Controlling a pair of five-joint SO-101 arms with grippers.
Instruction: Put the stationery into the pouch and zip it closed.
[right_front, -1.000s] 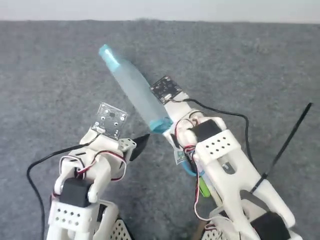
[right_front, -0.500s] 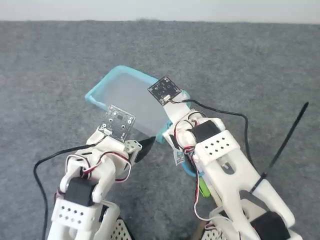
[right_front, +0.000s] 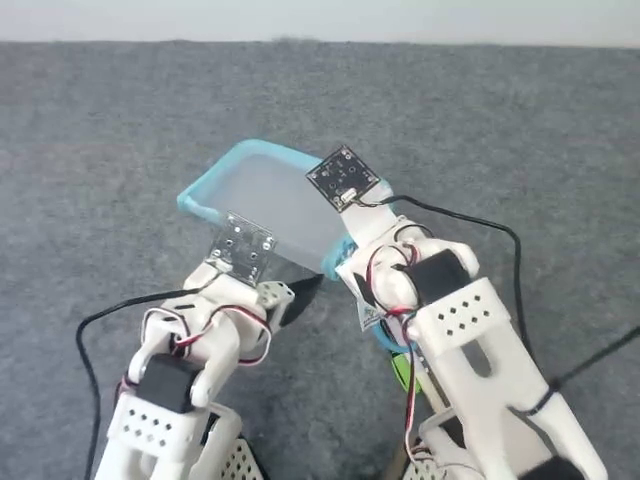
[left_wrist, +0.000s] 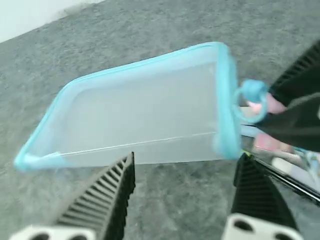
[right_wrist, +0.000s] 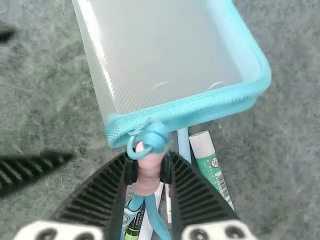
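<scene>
Where the right gripper (right_wrist: 146, 165) meets the pouch (right_wrist: 165, 55), its two ribbed black fingers (right_wrist: 102, 192) are clenched on a small pink tab (right_wrist: 145, 182). A turquoise cord loop (right_wrist: 149, 137) ties that tab to the zipper at the pouch's corner. The jaws stand close together, with only the tab between them.

The left gripper (left_wrist: 182, 195) is released, its jaws spread wide and holding nothing. Its serrated fingers (left_wrist: 107, 197) hang just above the pouch's nearer long edge, and I cannot tell whether they touch it.

The pouch is a flat rectangle of frosted, translucent plastic with rounded corners, bordered on three sides by a woven turquoise zipper tape. It sits near the middle of the tabletop (right_front: 120, 120), a grey surface with a coarse, felt-like nap. One short end is at the right gripper and the other points toward the far left. I cannot tell whether the far end rests on the felt or is raised off it.

The stationery (right_wrist: 200, 165) lies on the felt directly under the right gripper, outside the pouch, toward the near edge of the tabletop. It includes a round green-and-white tube (right_wrist: 210, 167), a thin pale blue pen (right_wrist: 183, 145) just beside the tube, and a yellow-green marker (right_wrist: 132, 225) partly hidden by a finger.
</scene>
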